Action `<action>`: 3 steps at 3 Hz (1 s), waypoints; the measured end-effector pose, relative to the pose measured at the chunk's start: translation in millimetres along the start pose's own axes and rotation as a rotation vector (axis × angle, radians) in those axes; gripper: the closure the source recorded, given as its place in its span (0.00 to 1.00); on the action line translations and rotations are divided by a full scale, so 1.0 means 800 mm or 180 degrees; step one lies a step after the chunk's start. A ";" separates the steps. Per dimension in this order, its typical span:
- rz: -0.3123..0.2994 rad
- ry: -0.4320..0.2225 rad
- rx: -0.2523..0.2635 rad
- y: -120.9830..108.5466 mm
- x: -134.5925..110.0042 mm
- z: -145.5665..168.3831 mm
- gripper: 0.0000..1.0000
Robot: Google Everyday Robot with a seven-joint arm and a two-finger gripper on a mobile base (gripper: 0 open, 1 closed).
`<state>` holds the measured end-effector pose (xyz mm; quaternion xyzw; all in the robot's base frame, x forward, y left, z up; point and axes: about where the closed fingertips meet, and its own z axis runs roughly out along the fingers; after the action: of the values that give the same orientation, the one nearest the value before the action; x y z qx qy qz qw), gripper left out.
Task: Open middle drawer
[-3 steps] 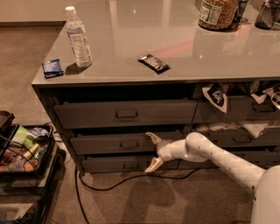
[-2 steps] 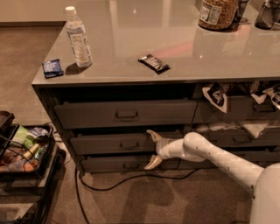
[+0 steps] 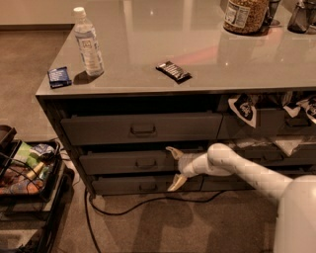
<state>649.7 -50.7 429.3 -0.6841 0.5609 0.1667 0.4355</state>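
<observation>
Only the arm moved slightly: spread gripper (image 3: 174,168) sits before middle drawer (image 3: 113,162), right of pull (image 3: 146,163).

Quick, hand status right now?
Hand: open, holding nothing, in front of the middle drawer, just right of its pull.

Countertop (image 3: 148,44) bears bottle (image 3: 88,42), blue packet (image 3: 59,77), snack bar (image 3: 173,71), jar (image 3: 246,15); pincer (image 3: 174,168) below.
</observation>
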 end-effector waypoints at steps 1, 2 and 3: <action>-0.0258 0.0233 -0.0292 -0.017 0.008 -0.013 0.00; -0.0258 0.0233 -0.0291 -0.017 0.008 -0.013 0.00; -0.0262 0.0374 -0.0277 -0.020 0.009 -0.002 0.00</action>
<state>666.3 -56.4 431.4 -0.7334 0.5491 0.1324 0.3783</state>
